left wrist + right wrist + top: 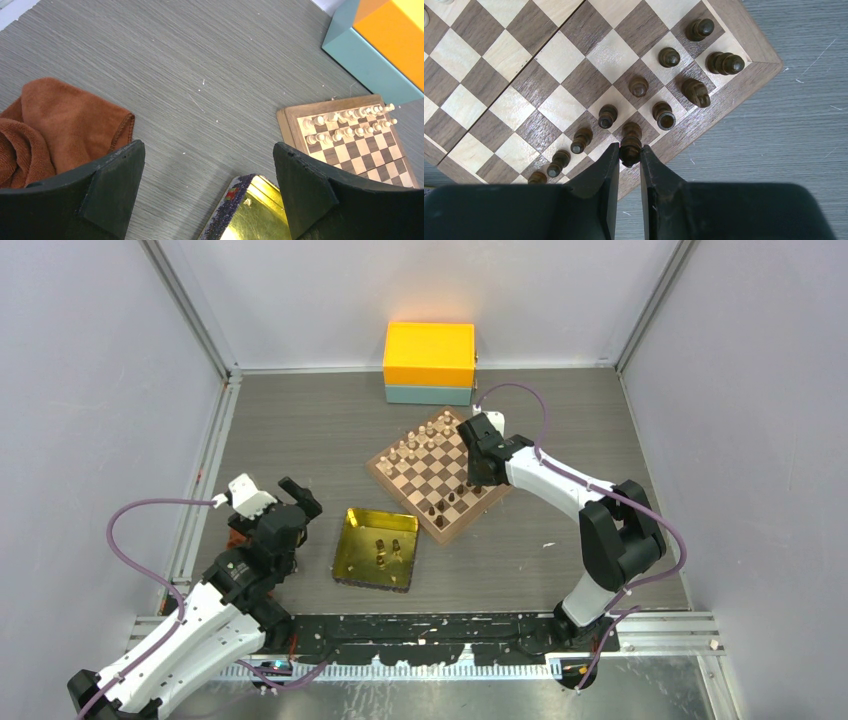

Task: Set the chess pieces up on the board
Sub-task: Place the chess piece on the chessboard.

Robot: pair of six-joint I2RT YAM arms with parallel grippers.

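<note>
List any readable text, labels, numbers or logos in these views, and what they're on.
None readable in any view.
Box, board, cloth, piece in the right gripper: no print shows.
Tray rim: small coloured specks in the left wrist view, too blurred to read as text.

1. I work in a robotics lab test cell: a box of plain pale grey wall panels [90, 390] held by bare metal frame posts [195, 320].
2. My left arm [200, 625] and right arm [550, 480], white and black, are bolted to a black mounting rail [430, 625] at the near edge of a grey wood-grain worktop [300, 430].
3. Purple cables [160, 502] loop loosely from each arm.
</note>
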